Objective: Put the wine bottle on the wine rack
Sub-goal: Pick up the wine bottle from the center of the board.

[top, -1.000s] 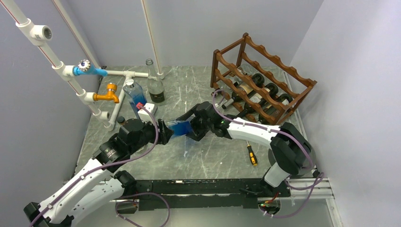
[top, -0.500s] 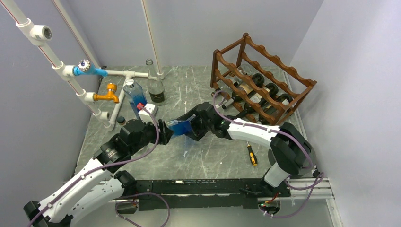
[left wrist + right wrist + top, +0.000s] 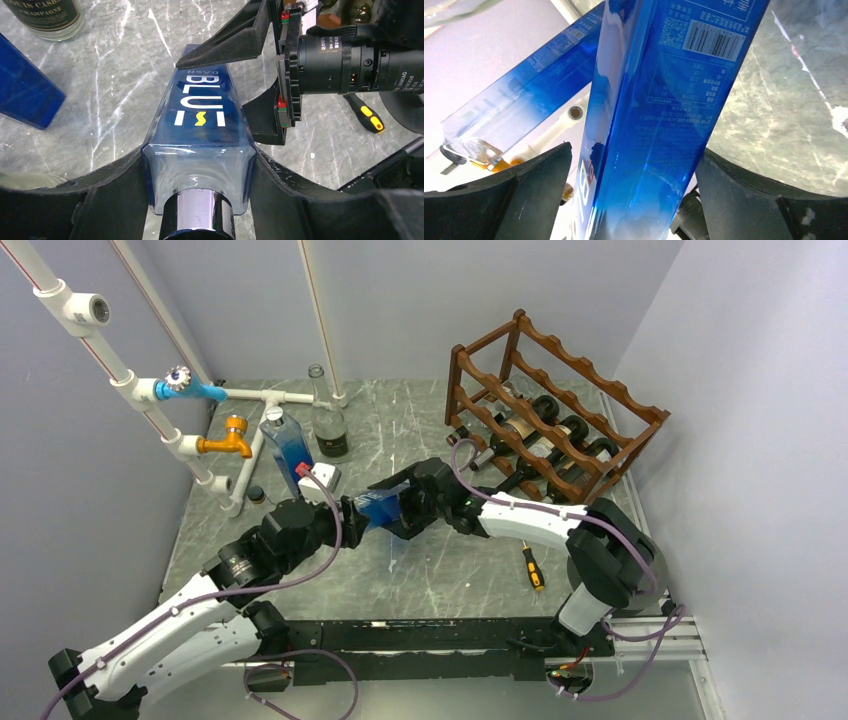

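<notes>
The wine bottle is blue and lies on its side over the middle of the worktop. My left end effector is clenched on its top end. My right end effector has a finger on each side of the other end, but I cannot tell if it squeezes. The wine rack stands at the back right.

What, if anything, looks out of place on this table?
A yellow-and-black screwdriver lies loose on the table near the right arm, apart from the wine rack: a stray tool in the workspace. Nothing looks spilled or broken.
</notes>
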Tool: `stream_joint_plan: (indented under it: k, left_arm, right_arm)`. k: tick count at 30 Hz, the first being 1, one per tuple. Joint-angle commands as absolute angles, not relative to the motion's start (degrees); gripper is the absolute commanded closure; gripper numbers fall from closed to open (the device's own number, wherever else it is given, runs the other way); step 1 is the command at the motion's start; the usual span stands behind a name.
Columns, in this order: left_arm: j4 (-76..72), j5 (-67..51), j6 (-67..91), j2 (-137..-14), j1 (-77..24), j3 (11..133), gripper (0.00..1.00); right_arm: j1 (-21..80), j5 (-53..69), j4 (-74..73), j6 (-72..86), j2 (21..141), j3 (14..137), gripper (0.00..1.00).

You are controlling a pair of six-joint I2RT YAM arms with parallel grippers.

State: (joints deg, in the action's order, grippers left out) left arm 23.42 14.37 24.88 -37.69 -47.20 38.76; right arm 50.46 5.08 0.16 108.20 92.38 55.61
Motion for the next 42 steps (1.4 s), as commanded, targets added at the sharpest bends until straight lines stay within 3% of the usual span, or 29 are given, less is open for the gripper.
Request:
stream_joint_plan:
  k: [1,9,14,16,21,22,24,25,28,32,35,37,42]
  left_arm:
    - [14.5,19.6,24.3,-36.7,-50.1,40.1,1.0]
    - [13.7,12.7,26.1,-41.5,-50.7,39.4,1.0]
    - [11.4,15.1,27.7,-42.1,-52.1,37.7,1.0]
    - [10.8,17.8,28.6,-42.5,-53.1,37.5,1.0]
    - [10.1,18.8,29.0,-45.0,-54.4,37.7,1.0]
    - [11.1,18.6,29.2,-45.6,-54.4,38.2,1.0]
    - [15.3,18.7,30.1,-47.3,-54.4,40.2,0.99]
    - [17.8,18.8,30.6,-48.1,-54.4,41.1,0.89]
    - [21.6,16.6,29.7,-48.6,-54.4,41.9,0.54]
    - [21.1,13.2,28.4,-44.6,-54.3,40.2,0.25]
    - [24.1,12.7,27.5,-43.1,-54.1,42.2,0.15]
    - [25.8,11.2,27.1,-43.6,-53.4,44.3,0.02]
    - [31.3,7.8,29.5,-49.5,-51.3,51.3,0.0]
  right_arm:
    - [49.4,7.5,9.6,114.6,92.9,58.2,0.09]
    - [48.8,7.3,11.1,114.5,94.1,59.9,0.11]
    - [48.8,6.3,10.1,114.5,95.1,62.5,0.12]
    - [48.8,5.6,10.5,114.5,95.4,63.2,0.17]
    - [48.8,3.4,12.6,114.3,95.8,62.5,0.51]
    - [48.8,2.7,13.7,113.7,95.6,61.7,0.61]
    - [48.8,1.3,15.8,112.0,94.9,59.8,0.95]
    - [48.8,0.4,16.3,110.9,94.3,58.9,1.0]
    - [48.6,-3.2,19.9,102.4,92.3,56.6,1.0]
    - [48.0,-5.1,19.2,92.0,89.7,54.0,1.0]
    - [47.6,-4.8,23.0,87.1,88.1,50.5,1.0]
    - [47.4,-4.0,25.6,84.4,87.4,48.5,1.0]
    - [47.2,-2.2,33.2,80.3,86.2,44.5,1.0]
